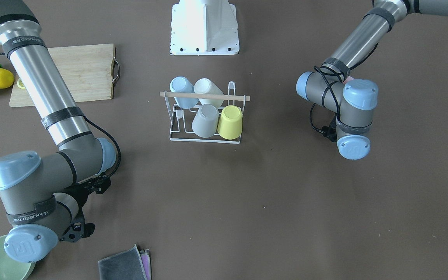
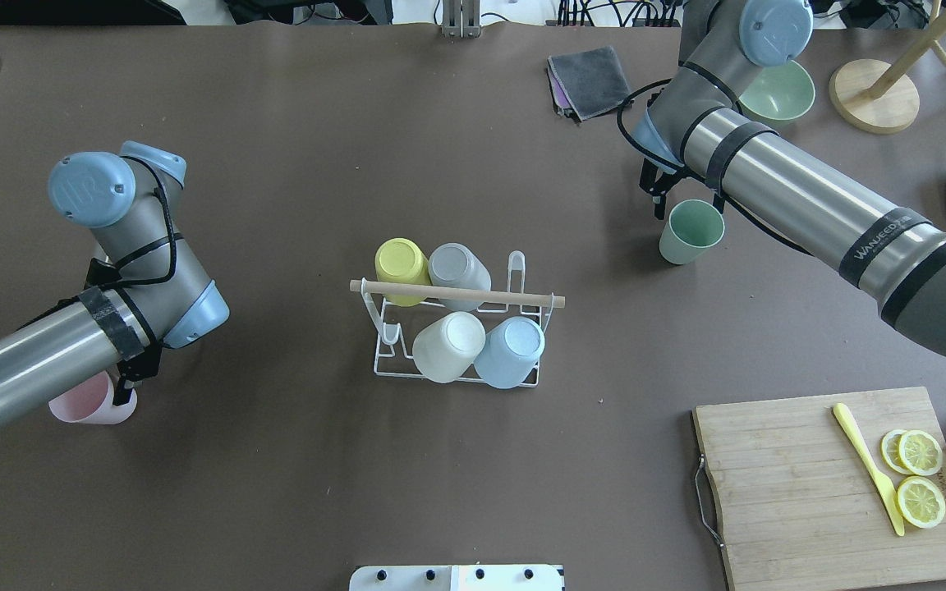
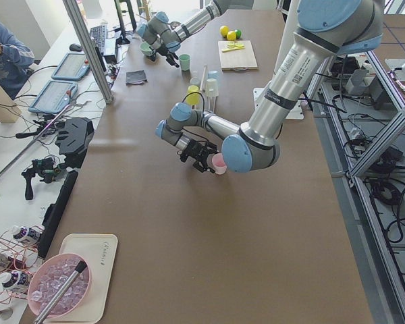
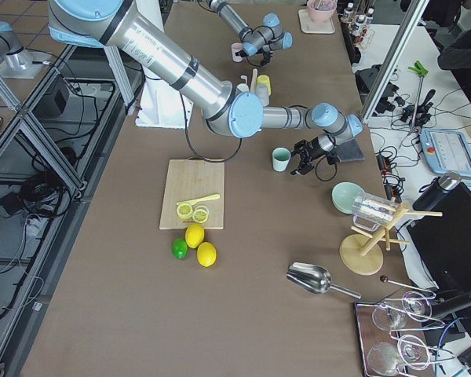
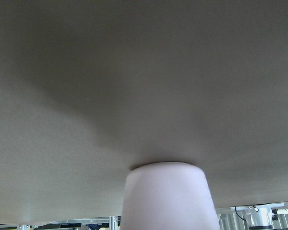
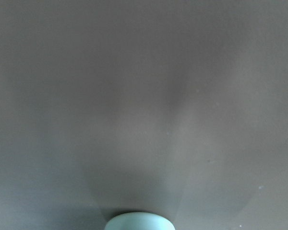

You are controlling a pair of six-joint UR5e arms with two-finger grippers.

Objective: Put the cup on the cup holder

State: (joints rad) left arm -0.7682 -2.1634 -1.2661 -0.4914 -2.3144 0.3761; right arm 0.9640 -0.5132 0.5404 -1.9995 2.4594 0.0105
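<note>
brown counter (image 2: 317, 476), overhead view: left gripper (image 2: 123, 392) at lower left seems open near a pale pink plastic cup (image 2: 85, 404), which could knock the four upturned cups (image 2: 450, 345) off the central white wire cup holder (image 2: 456, 293); the right gripper's (image 2: 660, 197) state i cannot tell.

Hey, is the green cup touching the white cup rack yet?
Apart. The overhead view shows the green cup standing on the table off to one side of the cup holder, with bare table between them.
</note>
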